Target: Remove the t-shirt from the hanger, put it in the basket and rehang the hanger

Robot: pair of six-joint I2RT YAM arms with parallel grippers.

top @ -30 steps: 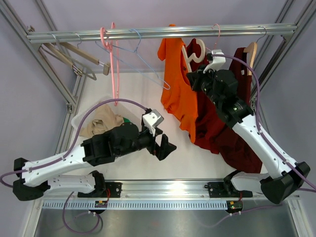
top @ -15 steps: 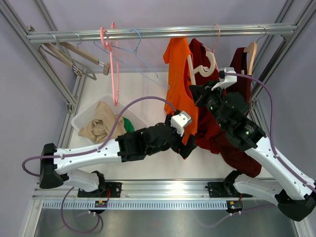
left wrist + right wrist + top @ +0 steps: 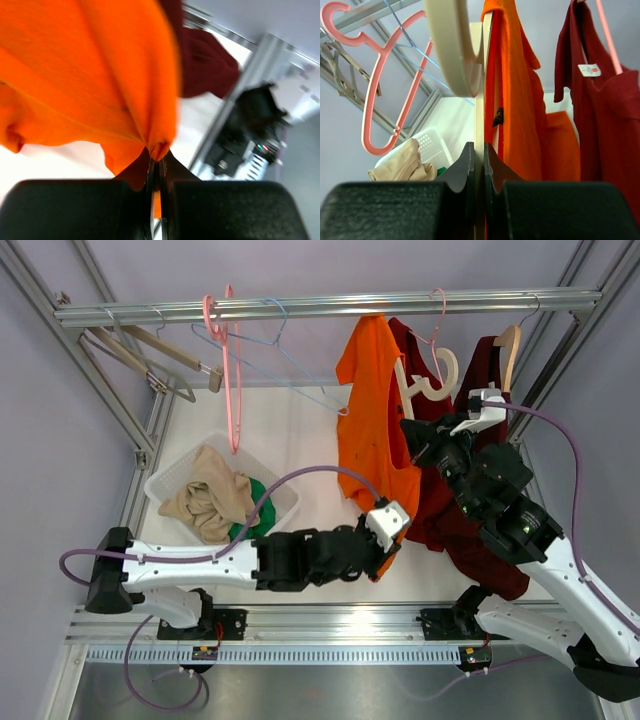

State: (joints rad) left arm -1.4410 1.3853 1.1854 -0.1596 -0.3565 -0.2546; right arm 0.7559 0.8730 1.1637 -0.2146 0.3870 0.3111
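Left wrist view: left gripper [image 3: 156, 167], previously open, now pinches orange t-shirt [image 3: 90, 75] hem, arm extended rightward; right gripper [image 3: 479, 152] clamps cream hanger [image 3: 451, 50].

Orange t-shirt [image 3: 372, 430] hangs bunched from the tilted cream hanger [image 3: 432, 382]

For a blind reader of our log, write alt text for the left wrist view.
The left gripper, shut, pinches the lower edge of an orange t-shirt that fills the upper left of the frame. Behind it, at upper right, a dark red garment shows, with a blurred metal frame rail beyond.
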